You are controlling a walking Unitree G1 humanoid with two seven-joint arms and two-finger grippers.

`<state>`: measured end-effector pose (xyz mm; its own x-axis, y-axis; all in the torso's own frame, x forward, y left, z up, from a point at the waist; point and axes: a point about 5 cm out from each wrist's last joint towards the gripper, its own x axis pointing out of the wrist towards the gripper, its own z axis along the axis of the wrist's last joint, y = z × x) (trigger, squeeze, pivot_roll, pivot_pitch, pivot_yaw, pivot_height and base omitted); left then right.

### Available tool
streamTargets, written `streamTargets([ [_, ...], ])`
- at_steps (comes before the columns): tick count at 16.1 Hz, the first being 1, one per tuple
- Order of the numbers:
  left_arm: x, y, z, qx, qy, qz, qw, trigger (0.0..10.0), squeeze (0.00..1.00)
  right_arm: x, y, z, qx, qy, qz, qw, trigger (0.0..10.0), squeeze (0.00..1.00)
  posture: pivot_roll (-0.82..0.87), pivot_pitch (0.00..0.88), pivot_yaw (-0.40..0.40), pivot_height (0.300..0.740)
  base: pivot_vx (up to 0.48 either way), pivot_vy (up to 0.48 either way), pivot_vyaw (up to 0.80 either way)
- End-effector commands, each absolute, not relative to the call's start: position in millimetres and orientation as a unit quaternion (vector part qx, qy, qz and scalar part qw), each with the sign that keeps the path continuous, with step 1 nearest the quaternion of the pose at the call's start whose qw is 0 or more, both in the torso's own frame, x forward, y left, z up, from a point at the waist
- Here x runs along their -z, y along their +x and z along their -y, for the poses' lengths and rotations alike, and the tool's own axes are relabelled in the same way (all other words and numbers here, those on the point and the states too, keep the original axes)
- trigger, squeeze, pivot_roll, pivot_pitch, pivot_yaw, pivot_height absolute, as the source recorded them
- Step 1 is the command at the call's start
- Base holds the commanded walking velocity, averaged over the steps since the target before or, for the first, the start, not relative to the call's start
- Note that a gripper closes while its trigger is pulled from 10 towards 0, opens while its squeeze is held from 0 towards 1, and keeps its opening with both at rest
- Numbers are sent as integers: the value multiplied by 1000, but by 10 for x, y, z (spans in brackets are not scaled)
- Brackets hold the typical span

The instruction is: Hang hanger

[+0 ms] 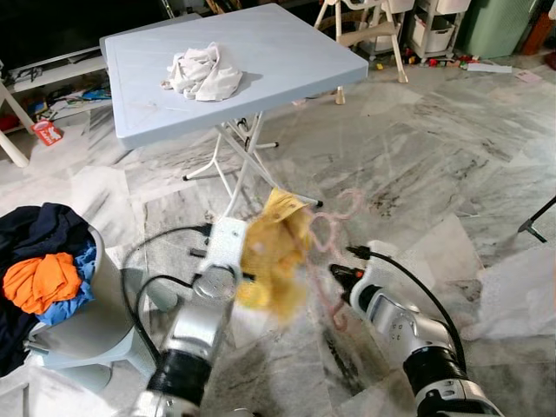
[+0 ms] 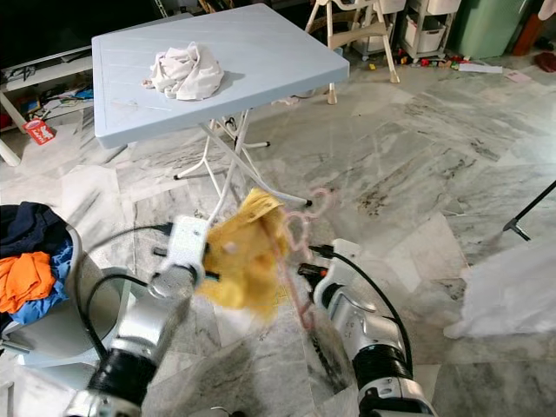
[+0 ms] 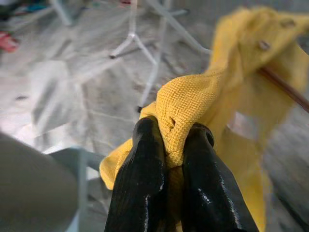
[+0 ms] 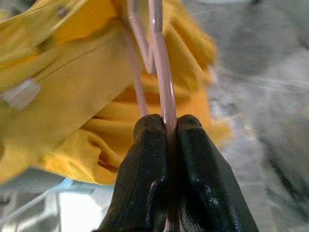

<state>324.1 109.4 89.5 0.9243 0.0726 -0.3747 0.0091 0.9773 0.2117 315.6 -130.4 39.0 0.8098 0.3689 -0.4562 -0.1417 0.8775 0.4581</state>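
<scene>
A yellow knitted garment (image 1: 274,256) hangs in the air in front of me, blurred by motion. My left gripper (image 3: 170,157) is shut on a bunched fold of it. A thin pink hanger (image 1: 328,239) is threaded into the garment, its hook curling up to the right. My right gripper (image 4: 166,126) is shut on the hanger's wire (image 4: 161,58), just to the right of the cloth (image 4: 72,72). Both silver arms reach up from the bottom of the eye views.
A light blue folding table (image 1: 261,78) stands ahead with a crumpled white cloth (image 1: 204,72) on it. A grey basket (image 1: 87,330) of dark, orange and blue clothes sits at my left. Marble floor spreads right; a white sheet (image 1: 521,295) lies at far right.
</scene>
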Motion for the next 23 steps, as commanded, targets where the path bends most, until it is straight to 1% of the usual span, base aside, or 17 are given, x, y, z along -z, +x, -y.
streamTargets([
  [1, -912, 3276, -1267, -55, 109, -191, 974, 10000, 0, -414, 3131, 1286, -160, 199, -276, 927, 10000, 0, 46, 50, 89, 740, 0, 0, 0],
  [3, -880, 3277, -1310, -69, 107, -198, 972, 10000, 0, -274, 3013, 1316, -158, 175, -312, 920, 10000, 0, 44, 50, 87, 740, 0, 0, 0],
  [5, -796, 3265, -1361, -83, 97, -217, 968, 10000, 0, -169, 2854, 1340, -171, 181, -342, 906, 10000, 0, 39, 52, 91, 740, 0, 0, 0],
  [6, -763, 3262, -1334, -71, 95, -223, 968, 10000, 0, -167, 2717, 1293, -244, 139, -346, 895, 10000, 0, 35, 54, 93, 740, 0, 0, 0],
  [7, -734, 3260, -1310, -61, 102, -227, 967, 10000, 0, -113, 2558, 1296, -294, 70, -363, 881, 10000, 0, 28, 56, 97, 740, 0, 0, 0],
  [8, -732, 3272, -1313, -65, 108, -225, 966, 10000, 0, -54, 2541, 1404, -272, 43, -378, 884, 10000, 0, 25, 55, 98, 740, 0, 0, 0],
  [9, -735, 3281, -1313, -68, 111, -225, 966, 10000, 0, -57, 2553, 1447, -261, 47, -381, 886, 10000, 0, 24, 55, 99, 740, 0, 0, 0],
  [11, -737, 3298, -1317, -71, 115, -222, 966, 10000, 0, -106, 2560, 1493, -250, 55, -383, 887, 10000, 0, 24, 54, 100, 740, 0, 0, 0],
  [14, -728, 3298, -1339, -77, 119, -221, 965, 10000, 0, -40, 2510, 1595, -225, 30, -400, 888, 10000, 0, 26, 51, 98, 740, 0, 0, 0],
  [15, -737, 3296, -1364, -84, 126, -217, 964, 10000, 0, -27, 2523, 1644, -207, 27, -402, 892, 10000, 0, 29, 51, 96, 740, 0, 0, 0],
  [17, -721, 3277, -1457, -104, 137, -217, 961, 10000, 0, -24, 2530, 1700, -201, 24, -405, 892, 10000, 0, 32, 50, 91, 740, 0, 0, 0],
  [20, -729, 3272, -1497, -109, 133, -214, 962, 10000, 0, -30, 2550, 1777, -194, 15, -406, 893, 10000, 0, 34, 50, 88, 740, 0, 0, 0],
  [22, -768, 3268, -1464, -102, 129, -205, 965, 10000, 0, -34, 2609, 1845, -155, 18, -398, 904, 10000, 0, 35, 50, 87, 740, 0, 0, 0],
  [23, -812, 3260, -1407, -86, 120, -193, 970, 10000, 0, -52, 2675, 1893, -111, 33, -387, 915, 10000, 0, 35, 51, 87, 740, 0, 0, 0],
])
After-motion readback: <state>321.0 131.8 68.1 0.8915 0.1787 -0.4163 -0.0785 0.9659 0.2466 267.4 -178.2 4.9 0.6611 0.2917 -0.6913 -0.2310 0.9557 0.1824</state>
